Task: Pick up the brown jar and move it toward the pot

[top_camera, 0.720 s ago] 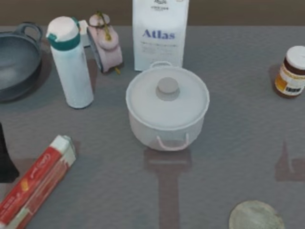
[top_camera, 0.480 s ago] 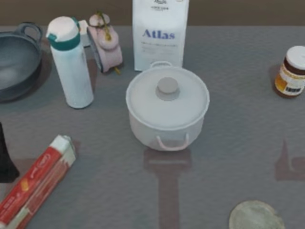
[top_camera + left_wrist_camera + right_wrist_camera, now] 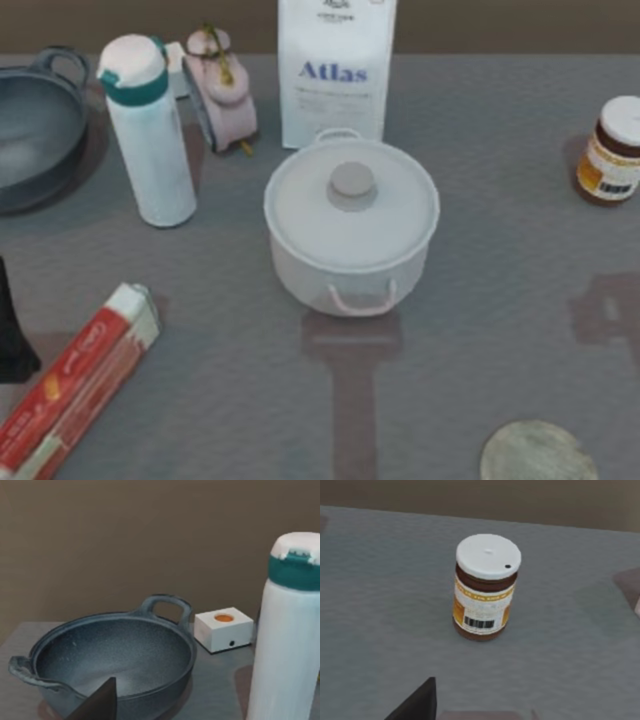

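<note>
The brown jar (image 3: pixel 612 150), with its white lid and white-and-orange barcode label, stands upright at the table's far right edge. In the right wrist view the brown jar (image 3: pixel 485 587) sits alone on the grey table, some way beyond my right gripper's one visible fingertip (image 3: pixel 422 700), which has nothing against it. The right gripper is outside the top view; only its shadow (image 3: pixel 610 310) falls below the jar. The white pot (image 3: pixel 350 215), lidded with a grey-beige knob, stands at the table's centre. My left arm (image 3: pixel 12 330) is parked at the left edge.
A tall white bottle (image 3: pixel 150 130) and a dark grey pan (image 3: pixel 30 125) stand at the far left. A pink object (image 3: pixel 222 90) and a white "Atlas" bag (image 3: pixel 335 70) are behind the pot. A red-and-white box (image 3: pixel 75 385) and a round disc (image 3: pixel 537 455) lie near the front.
The shadow at the table's right edge has shifted towards the jar and changed shape. The jar, the pot and the left arm have not moved.
</note>
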Controlling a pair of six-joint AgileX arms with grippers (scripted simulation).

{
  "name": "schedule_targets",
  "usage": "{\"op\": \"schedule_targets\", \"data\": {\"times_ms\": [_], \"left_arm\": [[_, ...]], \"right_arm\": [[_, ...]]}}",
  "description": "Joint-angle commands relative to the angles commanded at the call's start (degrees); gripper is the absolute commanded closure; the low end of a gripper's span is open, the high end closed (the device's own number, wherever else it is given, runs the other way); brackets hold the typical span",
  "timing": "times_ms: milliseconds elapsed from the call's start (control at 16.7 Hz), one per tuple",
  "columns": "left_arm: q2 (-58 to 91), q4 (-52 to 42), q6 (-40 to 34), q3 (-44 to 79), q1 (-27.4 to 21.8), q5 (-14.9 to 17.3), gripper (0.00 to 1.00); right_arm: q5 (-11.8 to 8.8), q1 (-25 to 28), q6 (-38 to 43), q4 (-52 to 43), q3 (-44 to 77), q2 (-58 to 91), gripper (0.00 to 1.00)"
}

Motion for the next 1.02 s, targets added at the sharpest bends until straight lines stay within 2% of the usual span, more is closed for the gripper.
{"op": "schedule_targets", "data": {"times_ms": [660, 1020], "left_arm": [[0.0, 0.0, 0.0, 0.0, 0.0, 0.0, 0.0], [0.0, 0.0, 0.0, 0.0, 0.0, 0.0, 0.0]], "right_arm": [[-0.7, -1.4, -16.1, -41.3, 58.9, 65.5, 0.0], [-2.1, -1.0, -25.7, -57.6, 93.3, 97.8, 0.0]]}}
